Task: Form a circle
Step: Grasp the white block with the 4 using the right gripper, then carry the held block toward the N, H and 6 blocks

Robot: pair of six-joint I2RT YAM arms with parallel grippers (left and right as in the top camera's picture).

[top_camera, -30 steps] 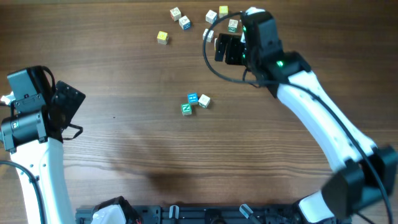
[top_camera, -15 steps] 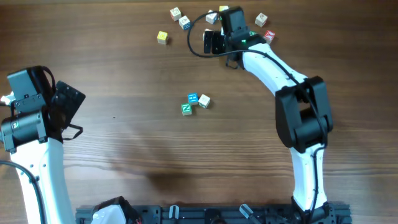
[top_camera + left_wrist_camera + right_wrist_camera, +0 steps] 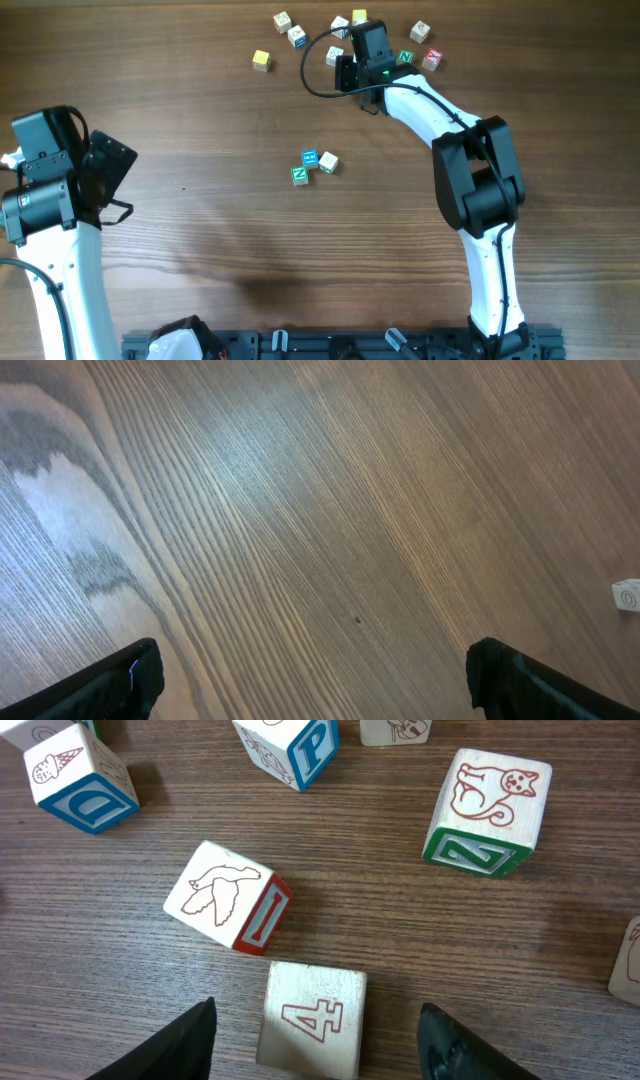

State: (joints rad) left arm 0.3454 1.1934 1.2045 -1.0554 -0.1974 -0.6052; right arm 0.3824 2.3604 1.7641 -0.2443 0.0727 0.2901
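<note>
Three clustered cubes [image 3: 309, 158] sit apart from nine loose cubes [image 3: 261, 60] visible overhead

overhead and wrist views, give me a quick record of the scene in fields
circle so far: cluster of three cubes, blue, green and white, close together mid-table, no ring yet
loose cubes: scattered at the top of the overhead view
right gripper: open, straddling the cube marked 4, gaps on both sides
left gripper: open, holding nothing, over bare table

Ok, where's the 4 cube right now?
In the right wrist view, the 4 cube lies bottom centre between the right fingers, apart from both, just below the bird cube.
</note>
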